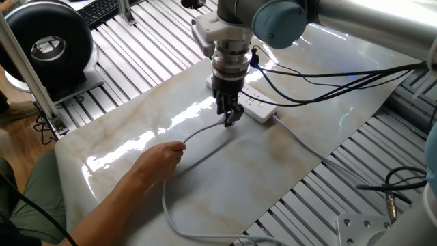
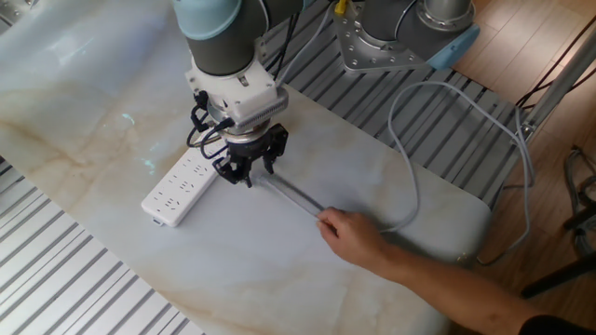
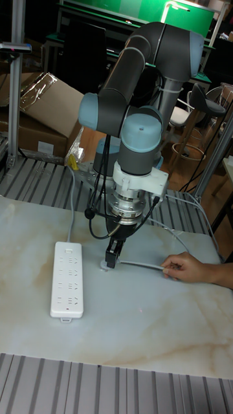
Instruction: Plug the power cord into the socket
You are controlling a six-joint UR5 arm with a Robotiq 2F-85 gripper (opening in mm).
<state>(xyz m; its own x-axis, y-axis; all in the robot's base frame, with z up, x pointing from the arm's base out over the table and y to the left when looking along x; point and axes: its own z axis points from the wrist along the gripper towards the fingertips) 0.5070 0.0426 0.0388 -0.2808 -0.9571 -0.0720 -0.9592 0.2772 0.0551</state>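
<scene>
Gripper [image 3: 111, 253] pointed straight down over marble-patterned table [image 1: 273, 171], fingers closed on plug end of power cord [image 3: 139, 264]. Plug pinched between fingertips, just above table surface. Cord stretched above table from gripper toward a person's hand [image 2: 349, 237] (holding cord, well apart from gripper). Socket [image 3: 67, 279] lying flat on table just beside gripper, not touching plug in tall fixed view. Black robot cables [image 1: 321, 78] hanging behind wrist.

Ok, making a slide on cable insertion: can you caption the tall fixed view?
UR5 gripper grips the power cord beside the socket while a person's hand steadies the cable.
</scene>
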